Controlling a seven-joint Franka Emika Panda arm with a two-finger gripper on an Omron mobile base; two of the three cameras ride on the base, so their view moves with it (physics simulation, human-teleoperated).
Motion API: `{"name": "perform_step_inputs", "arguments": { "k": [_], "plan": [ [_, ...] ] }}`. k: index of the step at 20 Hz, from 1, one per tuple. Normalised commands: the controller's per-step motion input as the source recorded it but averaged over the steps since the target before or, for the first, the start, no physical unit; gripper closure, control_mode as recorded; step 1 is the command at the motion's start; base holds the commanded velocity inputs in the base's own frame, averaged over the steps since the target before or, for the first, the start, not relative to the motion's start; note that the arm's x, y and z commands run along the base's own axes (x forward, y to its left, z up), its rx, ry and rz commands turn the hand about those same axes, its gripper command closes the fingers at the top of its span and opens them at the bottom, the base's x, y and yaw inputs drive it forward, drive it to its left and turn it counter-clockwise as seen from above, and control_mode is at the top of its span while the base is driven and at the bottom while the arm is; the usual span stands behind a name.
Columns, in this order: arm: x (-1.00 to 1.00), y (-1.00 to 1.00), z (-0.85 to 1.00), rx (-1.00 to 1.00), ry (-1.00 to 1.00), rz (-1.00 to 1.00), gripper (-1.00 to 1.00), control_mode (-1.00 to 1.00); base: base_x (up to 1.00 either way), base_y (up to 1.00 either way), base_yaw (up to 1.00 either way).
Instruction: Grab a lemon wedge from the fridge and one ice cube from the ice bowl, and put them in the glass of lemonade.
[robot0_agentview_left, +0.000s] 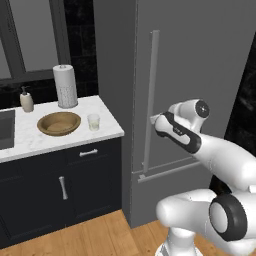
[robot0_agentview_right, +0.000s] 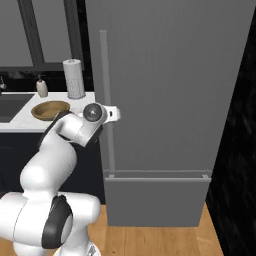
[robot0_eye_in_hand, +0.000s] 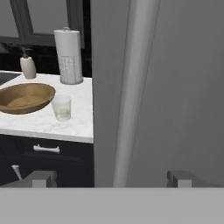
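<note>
Matte grey, the fridge (robot0_agentview_left: 200, 75) is shut beside the counter's (robot0_agentview_left: 107, 132) right edge, its long bar handle (robot0_eye_in_hand: 133, 92) running vertically, straddled by the wide-spread gripper (robot0_eye_in_hand: 111, 178), while the round wooden ice bowl (robot0_agentview_left: 59, 123) and clear glass of lemonade (robot0_agentview_left: 93, 122) are set side by side near that edge.

Matte grey fridge (robot0_agentview_left: 200, 60), brown wooden ice bowl (robot0_agentview_left: 59, 123), clear glass of lemonade (robot0_agentview_left: 93, 121), glossy white marble counter (robot0_agentview_left: 30, 137).

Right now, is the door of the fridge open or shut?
Shut. The fridge door lies flush with no white inside showing, and its handle stands between the open gripper fingers, not yet grasped.
</note>
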Motion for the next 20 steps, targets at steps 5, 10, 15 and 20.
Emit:
{"name": "perform_step_inputs", "arguments": {
  "k": [5,10,15,20],
  "plan": [
    [0.36,0.0,0.1,0.0,0.0,0.0,-1.0,-1.0,0.0,0.0,0.0],
    [0.46,0.0,0.0,0.0,-0.02,0.0,-1.0,-1.0,0.0,0.0,0.0],
    [0.56,0.0,0.0,0.0,-0.03,0.0,-1.0,-1.0,0.0,0.0,0.0],
    [0.56,0.0,0.0,0.0,0.0,0.0,-1.0,-1.0,0.0,0.0,0.0]
  ]
}}
